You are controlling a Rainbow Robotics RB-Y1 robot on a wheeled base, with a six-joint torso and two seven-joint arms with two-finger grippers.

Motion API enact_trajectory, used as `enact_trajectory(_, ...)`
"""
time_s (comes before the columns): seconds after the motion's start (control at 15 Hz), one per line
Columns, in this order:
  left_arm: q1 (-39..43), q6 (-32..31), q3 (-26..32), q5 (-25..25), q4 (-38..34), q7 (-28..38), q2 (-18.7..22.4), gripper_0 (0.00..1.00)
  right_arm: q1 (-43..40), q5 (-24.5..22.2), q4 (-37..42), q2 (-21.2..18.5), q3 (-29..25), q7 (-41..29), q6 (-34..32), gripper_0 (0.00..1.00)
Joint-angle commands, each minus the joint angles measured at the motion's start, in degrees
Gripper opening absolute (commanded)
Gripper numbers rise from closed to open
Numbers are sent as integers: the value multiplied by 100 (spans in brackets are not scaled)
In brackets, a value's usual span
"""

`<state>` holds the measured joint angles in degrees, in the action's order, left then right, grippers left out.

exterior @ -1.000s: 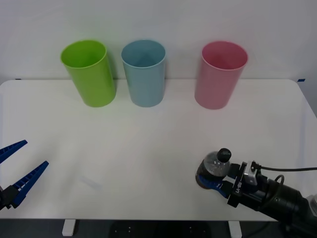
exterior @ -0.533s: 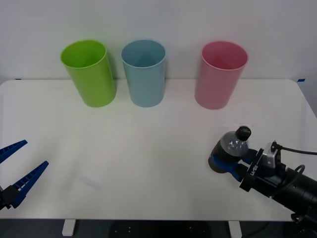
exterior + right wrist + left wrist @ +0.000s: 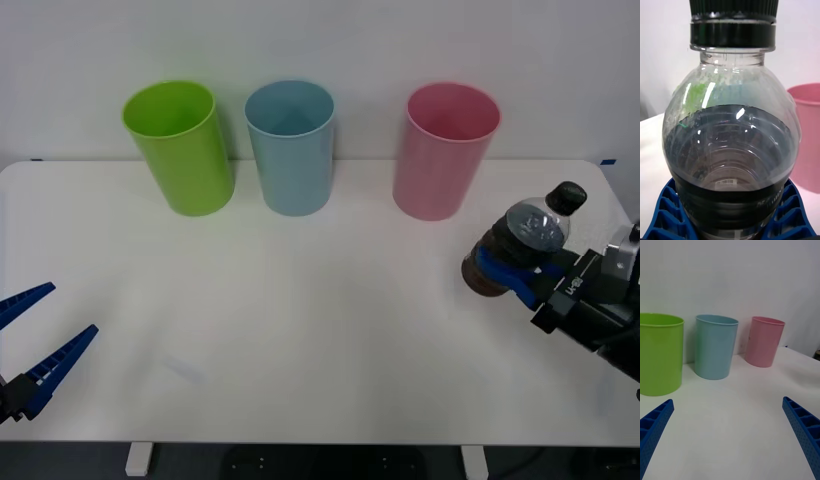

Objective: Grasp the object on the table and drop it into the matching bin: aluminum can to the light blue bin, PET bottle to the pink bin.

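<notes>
The right gripper (image 3: 510, 272) clamps the PET bottle (image 3: 520, 245) above the table (image 3: 300, 300), right of the pink bin (image 3: 445, 150); light blue bin (image 3: 290, 147) and lime green bin (image 3: 180, 147) stand farther left, near the spread-fingered left gripper (image 3: 35, 345).

Legible markings are few. On the PET bottle (image 3: 732, 150), held between the closed blue fingers of the right gripper (image 3: 730, 221), a small white barcode patch sits low on the dark band of the body; its bars are visible but no digits can be read. Faint pale lettering runs along the same dark band (too small to make out). A short white marking stands on the black body of the right gripper (image 3: 512, 276) in the front view, unreadable.
</notes>
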<state>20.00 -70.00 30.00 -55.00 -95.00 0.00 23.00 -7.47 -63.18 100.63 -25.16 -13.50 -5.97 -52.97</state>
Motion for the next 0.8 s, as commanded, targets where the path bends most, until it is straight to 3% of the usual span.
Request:
enact_trajectory(0.07, 0, 0, 0, 0, 0, 0, 0, 100, 0, 60, 361, -156, -82, -475, 375, 0)
enact_trajectory(0.4, 0, 0, 0, 0, 0, 0, 0, 100, 88, 60, 906, -551, -153, -1451, 859, 0)
enact_trajectory(0.8, 0, 0, 0, 0, 0, 0, 0, 100, 818, 60, 801, -1158, -205, -2330, 1017, 0)
